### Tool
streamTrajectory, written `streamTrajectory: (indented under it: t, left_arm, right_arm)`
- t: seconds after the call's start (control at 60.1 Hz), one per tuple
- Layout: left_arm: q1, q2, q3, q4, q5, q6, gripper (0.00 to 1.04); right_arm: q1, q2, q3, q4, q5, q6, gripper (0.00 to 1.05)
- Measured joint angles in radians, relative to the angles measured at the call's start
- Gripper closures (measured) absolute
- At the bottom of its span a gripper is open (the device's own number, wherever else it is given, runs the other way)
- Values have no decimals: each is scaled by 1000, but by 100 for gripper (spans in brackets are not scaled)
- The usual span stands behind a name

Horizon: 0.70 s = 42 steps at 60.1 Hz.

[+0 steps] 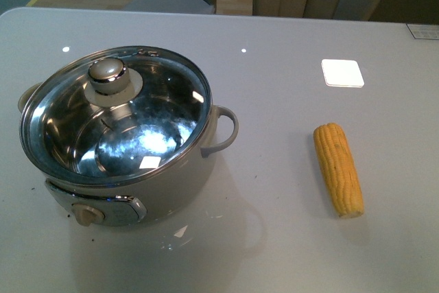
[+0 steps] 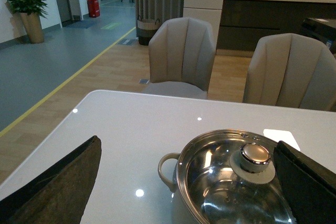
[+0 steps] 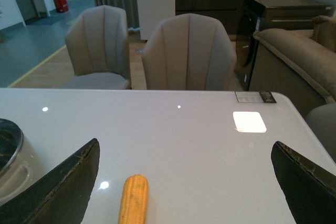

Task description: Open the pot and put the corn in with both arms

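Observation:
The cream-white pot (image 1: pixel 182 193) stands on the left of the grey table, its steel-rimmed glass lid (image 1: pixel 116 118) with a round knob (image 1: pixel 108 75) closed on top. A yellow corn cob (image 1: pixel 338 168) lies on the table to the right, pointing roughly away from me. Neither arm shows in the front view. In the left wrist view my left gripper (image 2: pixel 189 179) is open, held above and in front of the pot (image 2: pixel 173 169), the lid knob (image 2: pixel 255 156) near one finger. My right gripper (image 3: pixel 186 182) is open above the table, the corn (image 3: pixel 133 201) lying between its fingers, nearer one of them.
A white square reflection (image 1: pixel 342 72) sits on the table behind the corn. Two beige chairs (image 2: pixel 181 56) stand at the far table edge. A label (image 1: pixel 424 31) lies at the far right corner. A sofa (image 3: pixel 294 56) is off to the right.

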Motion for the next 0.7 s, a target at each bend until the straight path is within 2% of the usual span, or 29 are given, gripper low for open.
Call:
streamTrajectory:
  t: [0.565, 0.582, 0.665, 0.698]
  left_arm:
    - [1, 5, 2, -8, 6, -3, 7]
    - [4, 15, 9, -29, 13, -11, 7]
    - [18, 212, 156, -360, 89, -101, 7]
    - [25, 273, 189, -438, 105, -116, 7]
  right_arm:
    - [0, 0, 0, 0, 0, 0, 9]
    - [0, 0, 0, 0, 0, 0, 9]
    - [0, 0, 0, 0, -2, 0, 9]
    - [0, -1, 0, 0, -2, 0, 9]
